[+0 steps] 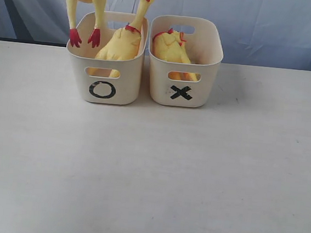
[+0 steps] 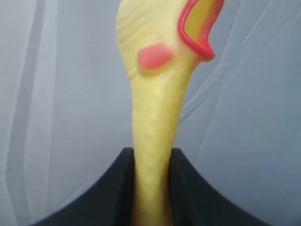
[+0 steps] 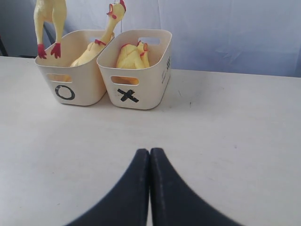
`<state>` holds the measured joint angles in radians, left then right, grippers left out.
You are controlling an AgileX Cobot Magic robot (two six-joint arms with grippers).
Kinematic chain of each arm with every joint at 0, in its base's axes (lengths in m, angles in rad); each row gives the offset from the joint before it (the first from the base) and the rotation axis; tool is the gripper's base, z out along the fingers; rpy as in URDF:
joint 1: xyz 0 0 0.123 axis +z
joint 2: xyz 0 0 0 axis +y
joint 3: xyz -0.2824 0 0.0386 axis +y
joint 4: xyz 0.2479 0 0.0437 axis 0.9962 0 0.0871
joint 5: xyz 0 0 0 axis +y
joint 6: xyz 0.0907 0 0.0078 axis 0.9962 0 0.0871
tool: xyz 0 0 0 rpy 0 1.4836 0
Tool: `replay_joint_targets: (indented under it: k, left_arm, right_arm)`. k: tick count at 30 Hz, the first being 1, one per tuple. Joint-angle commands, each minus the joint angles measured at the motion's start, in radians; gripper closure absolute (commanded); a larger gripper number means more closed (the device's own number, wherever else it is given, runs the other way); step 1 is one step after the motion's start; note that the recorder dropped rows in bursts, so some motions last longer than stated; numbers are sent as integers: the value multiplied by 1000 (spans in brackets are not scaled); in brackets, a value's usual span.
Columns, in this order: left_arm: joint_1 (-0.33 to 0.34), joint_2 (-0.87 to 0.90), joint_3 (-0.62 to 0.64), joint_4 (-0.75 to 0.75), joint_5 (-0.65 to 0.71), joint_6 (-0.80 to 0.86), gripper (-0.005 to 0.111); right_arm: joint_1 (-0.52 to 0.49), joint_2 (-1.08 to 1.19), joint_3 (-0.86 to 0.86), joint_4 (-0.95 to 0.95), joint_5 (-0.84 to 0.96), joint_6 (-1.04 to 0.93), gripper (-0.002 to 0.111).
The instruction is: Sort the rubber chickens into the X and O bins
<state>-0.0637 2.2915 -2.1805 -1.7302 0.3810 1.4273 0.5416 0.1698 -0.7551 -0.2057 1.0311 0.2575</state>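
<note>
Chicken clamped by the neck in left claw, head above the claw, body and red feet hanging below it, right over the O bin, feet about at its rim. Looks lined up for a drop there. Yellow ribbed rubber, red open beak, red cheek spot. Second large chicken already in that bin, neck poking out. Small one sits in X bin. Right claw pressed together, empty, high over counter, bins well ahead of it.
</note>
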Motion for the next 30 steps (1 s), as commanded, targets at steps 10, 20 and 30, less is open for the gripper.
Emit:
replay_joint_targets:
  k: [10,20,30]
  left_arm:
    - [-30,72,-54,-14,6,-12,107]
    - [-50,118,-54,-14,40,-15,107]
    - [-56,128,-54,9,54,-88,107]
  right_arm:
    - [-4,-4,4,-2,-2,-2,108]
    - [-4,-4,4,-2,-2,-2,108]
    - [-4,-4,4,-2,-2,-2,108]
